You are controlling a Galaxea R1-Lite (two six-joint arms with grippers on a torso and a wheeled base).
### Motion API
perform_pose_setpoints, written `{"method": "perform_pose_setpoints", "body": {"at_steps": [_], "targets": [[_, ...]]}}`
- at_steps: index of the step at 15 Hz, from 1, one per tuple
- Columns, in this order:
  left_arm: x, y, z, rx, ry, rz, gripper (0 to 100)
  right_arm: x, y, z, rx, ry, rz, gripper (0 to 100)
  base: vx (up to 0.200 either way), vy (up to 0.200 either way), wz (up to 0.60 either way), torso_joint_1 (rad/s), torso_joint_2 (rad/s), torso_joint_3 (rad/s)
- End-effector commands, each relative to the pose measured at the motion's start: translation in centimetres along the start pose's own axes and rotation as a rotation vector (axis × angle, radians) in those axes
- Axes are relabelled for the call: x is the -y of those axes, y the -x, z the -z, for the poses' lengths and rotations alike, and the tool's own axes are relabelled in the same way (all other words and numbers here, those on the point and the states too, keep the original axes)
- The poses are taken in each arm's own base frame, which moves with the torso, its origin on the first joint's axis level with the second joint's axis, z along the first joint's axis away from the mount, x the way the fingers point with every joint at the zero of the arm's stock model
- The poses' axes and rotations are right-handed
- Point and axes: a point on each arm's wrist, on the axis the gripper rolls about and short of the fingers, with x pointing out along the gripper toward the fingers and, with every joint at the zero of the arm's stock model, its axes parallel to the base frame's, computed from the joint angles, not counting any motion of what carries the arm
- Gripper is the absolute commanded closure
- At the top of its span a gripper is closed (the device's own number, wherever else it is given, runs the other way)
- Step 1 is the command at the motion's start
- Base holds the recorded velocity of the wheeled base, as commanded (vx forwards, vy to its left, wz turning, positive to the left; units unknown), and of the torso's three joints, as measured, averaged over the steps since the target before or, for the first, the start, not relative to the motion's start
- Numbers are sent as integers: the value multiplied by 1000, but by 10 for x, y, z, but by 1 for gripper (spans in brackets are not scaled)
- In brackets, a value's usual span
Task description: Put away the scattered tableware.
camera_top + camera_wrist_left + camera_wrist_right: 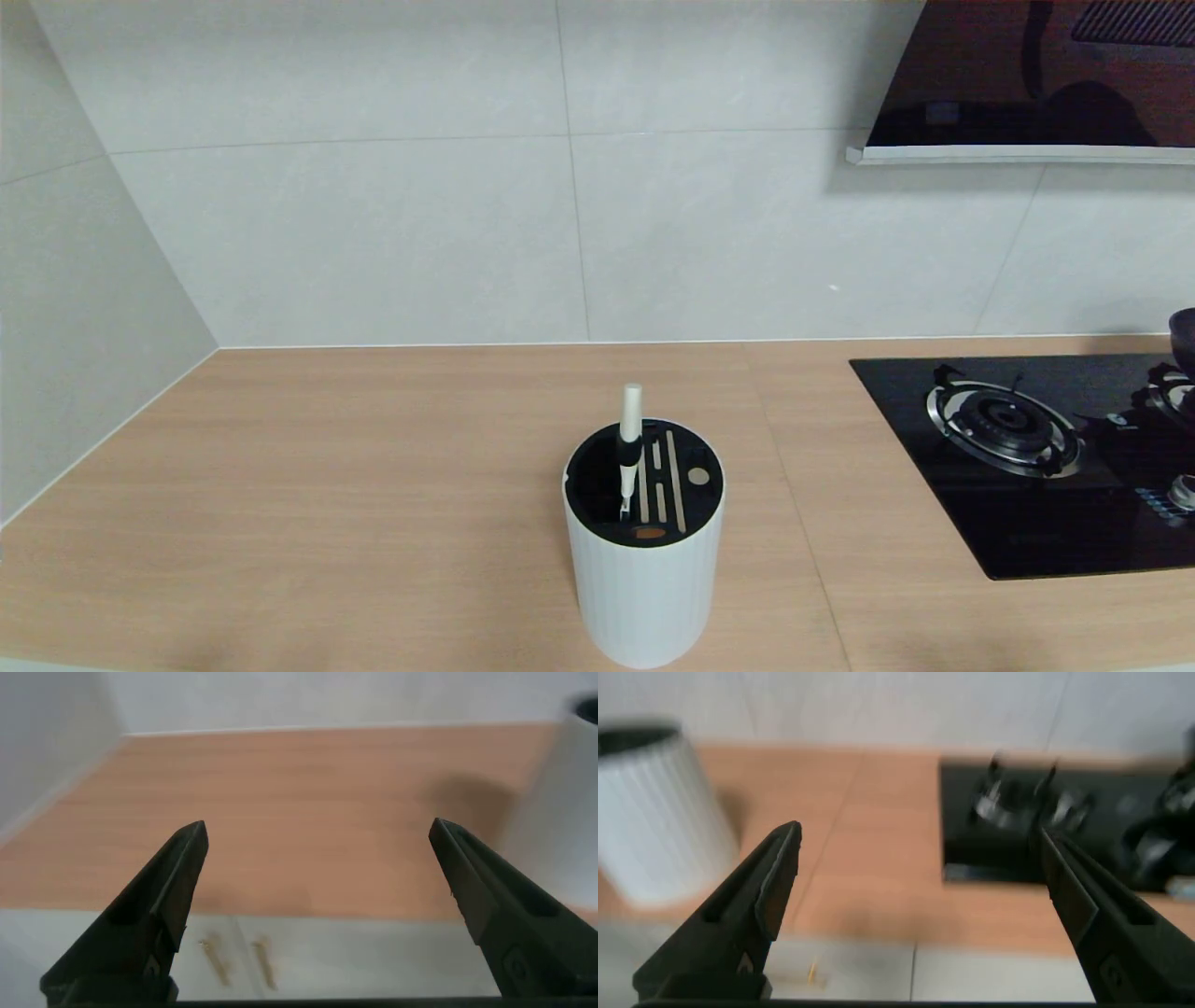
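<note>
White holder stands at the counter's front edge, between left pincer and right pincer; both gape wide, empty; its utensil upright; neither arm clearly nearer.

Grey tiled walls — wooden countertop, black gas hob, range hood above.

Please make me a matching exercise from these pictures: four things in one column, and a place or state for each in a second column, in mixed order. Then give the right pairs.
Column one
1. white holder
2. white-handled utensil
3. gas hob
4. left end effector

Column two
A. open, holding nothing
B. set into the counter, on the robot's right
C. standing in the holder, handle up
D. on the counter, in the middle, near the front edge

Pairs: 1-D, 2-C, 3-B, 4-A
</note>
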Motion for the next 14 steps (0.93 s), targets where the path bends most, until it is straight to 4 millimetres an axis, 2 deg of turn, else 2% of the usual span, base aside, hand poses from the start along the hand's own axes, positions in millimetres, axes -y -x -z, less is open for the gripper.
{"method": "perform_pose_setpoints", "body": {"at_steps": [1, 3, 5, 7, 14], "targets": [[0, -1, 3, -12, -4, 14, 0, -1, -1, 2, -7, 1, -25, 0, 0, 0, 0, 0, 0, 0], [0, -1, 4, -15, -1, 16, 0, -1, -1, 2, -10, 4, -44, 0, 0, 0, 0, 0, 0, 0], [0, -1, 4, -14, 44, 10, 0, 1, 0, 7, -66, 63, 51, 0, 0, 0, 0, 0, 0, 0], [0, -1, 4, -14, 44, 10, 0, 1, 0, 7, -60, -10, 55, 0, 0, 0, 0, 0, 0, 0], [0, -1, 4, -14, 42, 10, 0, 1, 0, 7, -60, -12, 56, 0, 0, 0, 0, 0, 0, 0]]}}
